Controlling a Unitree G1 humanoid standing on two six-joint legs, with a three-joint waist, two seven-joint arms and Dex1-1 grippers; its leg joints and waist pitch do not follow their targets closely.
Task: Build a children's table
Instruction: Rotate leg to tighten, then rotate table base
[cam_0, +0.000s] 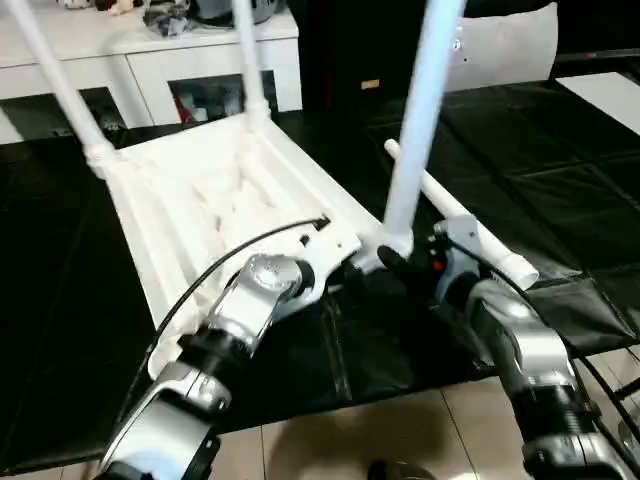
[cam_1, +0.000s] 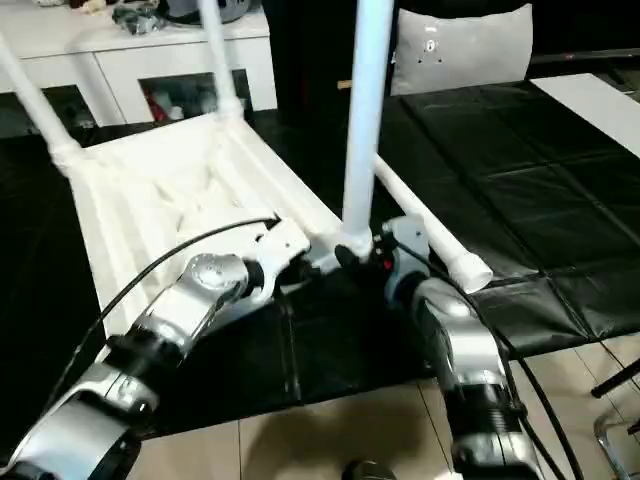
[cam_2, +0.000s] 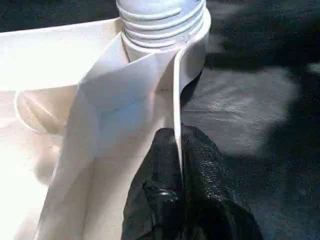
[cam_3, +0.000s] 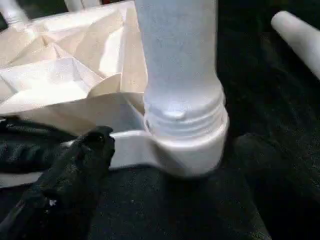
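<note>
My left arm reaches forward and inward, its silver forearm angled up toward the near edge of the upturned table top (cam_0: 190, 200). My left gripper (cam_2: 179, 150) is closed, its two black fingers (cam_2: 160, 170) pinching the thin white rim wall just beside a corner socket (cam_2: 192, 47).

The table top lies ribbed side up on a black mat (cam_0: 60, 300). Two legs (cam_0: 55, 85) stand in the far sockets, and a third leg (cam_0: 420, 120) rises from the near corner socket, its threads partly showing above the collar. A fourth leg (cam_0: 470, 225) lies loose on the mat, just to the right of that corner.

My right arm comes in from the lower right, wrist bent toward the upright leg's base. My right gripper (cam_0: 395, 262) sits at the socket; its fingers are partly spread and opening.

Behind the mat is a white cabinet (cam_0: 150, 60) with clutter on top; nearest me, pale floor tiles (cam_0: 400, 430).
</note>
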